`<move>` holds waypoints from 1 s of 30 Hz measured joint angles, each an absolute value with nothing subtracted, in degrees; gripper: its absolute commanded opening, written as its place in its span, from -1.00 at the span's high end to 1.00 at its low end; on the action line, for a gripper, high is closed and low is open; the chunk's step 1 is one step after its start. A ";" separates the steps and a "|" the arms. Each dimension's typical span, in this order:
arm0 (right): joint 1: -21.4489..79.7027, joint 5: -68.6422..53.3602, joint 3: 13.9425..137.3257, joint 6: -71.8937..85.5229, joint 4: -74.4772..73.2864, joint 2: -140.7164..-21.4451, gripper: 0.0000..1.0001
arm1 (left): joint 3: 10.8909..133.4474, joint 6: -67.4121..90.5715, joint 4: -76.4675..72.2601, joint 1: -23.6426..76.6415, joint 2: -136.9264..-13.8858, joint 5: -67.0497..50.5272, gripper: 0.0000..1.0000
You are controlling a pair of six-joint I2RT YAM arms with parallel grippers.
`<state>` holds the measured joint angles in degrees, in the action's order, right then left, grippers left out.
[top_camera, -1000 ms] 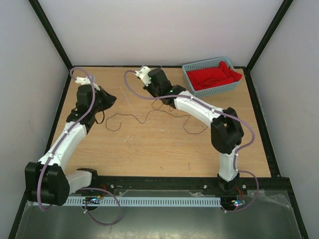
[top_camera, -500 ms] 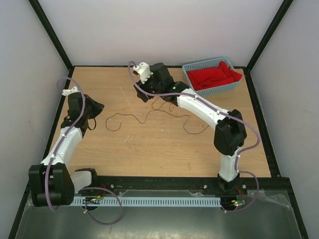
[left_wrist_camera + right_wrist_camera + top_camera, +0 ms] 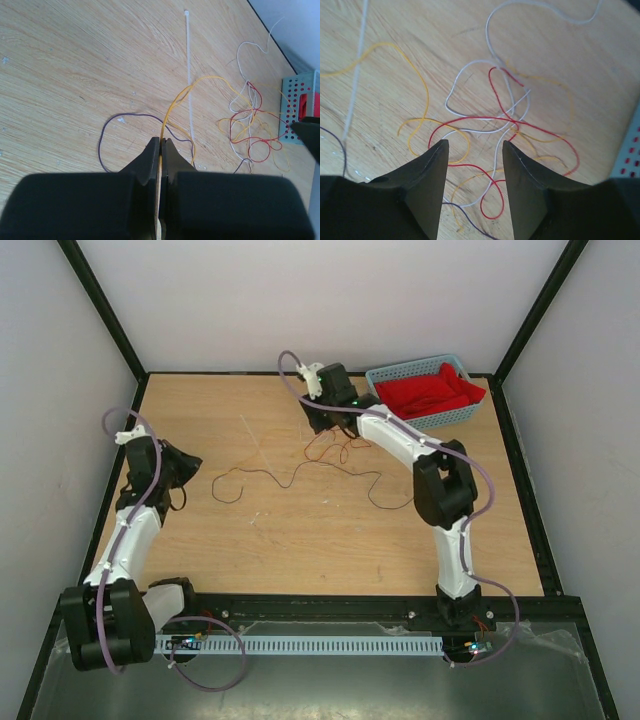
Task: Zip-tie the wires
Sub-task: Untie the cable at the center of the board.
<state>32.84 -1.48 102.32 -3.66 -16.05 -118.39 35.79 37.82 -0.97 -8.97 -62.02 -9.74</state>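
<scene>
The left fingers (image 3: 147, 162) are pressed together on 1 orange strand of the wires (image 3: 172, 107), which rises out of the slit between them and arcs across the tabletop (image 3: 65, 75) to the rest of the bunch. That bunch, loose loops of red, orange, white and dark purple, lies on the wood at the far middle of the tabletop, near a blue basket (image 3: 400, 369) that holds a red cloth (image 3: 432, 395). The right fingers (image 3: 432, 170) stand apart with a clear gap, gripping nothing, directly above the tangle, with red and white loops visible between them. A thin white zip tie (image 3: 188, 75) lies straight on the wood beside the orange strand, between the 2 arms. A dark purple strand curls just ahead of the left fingers.
</scene>
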 measured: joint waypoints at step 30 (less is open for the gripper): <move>33.39 0.89 104.57 -0.25 -21.39 -131.63 0.15 | 35.48 38.02 -0.97 -9.08 -59.27 -12.62 1.00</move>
